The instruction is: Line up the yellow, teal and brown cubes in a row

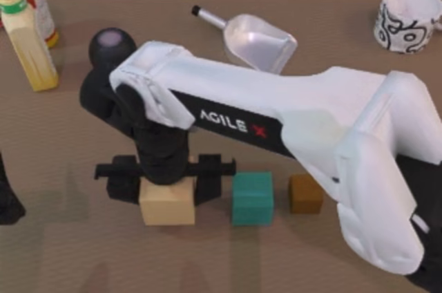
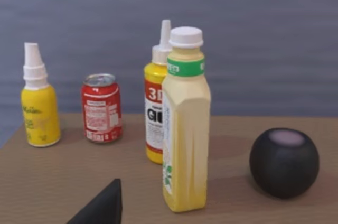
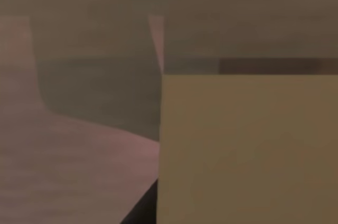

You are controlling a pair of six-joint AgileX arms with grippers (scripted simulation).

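Near the front of the table, you have the three cubes already standing in a row: the yellow cube [image 1: 168, 202] on the left, the teal cube [image 1: 252, 198] in the middle and the brown cube [image 1: 305, 193] on the right, each apart from its neighbour with bare table between.

Your right arm [image 1: 304, 120] reaches across from the right side, and the right gripper [image 1: 166, 175] sits directly over the yellow cube, its black body hiding the cube's rear edge. You cannot tell from above whether the fingers grip the cube or stand clear of it; the right wrist view shows only the cube's yellow face [image 3: 248, 150] very close, filling much of the frame (no finger is clearly seen there).

Your left gripper [image 1: 8, 200] is parked at the left edge of the table, mostly out of view.

Behind the row you will find a dark sphere [image 1: 111, 45], a silver scoop [image 1: 259, 41], a patterned mug [image 1: 407, 18] at the far right, and two squeeze bottles [image 1: 27, 34] at the far left. The left wrist view adds a red can [image 2: 101, 108].
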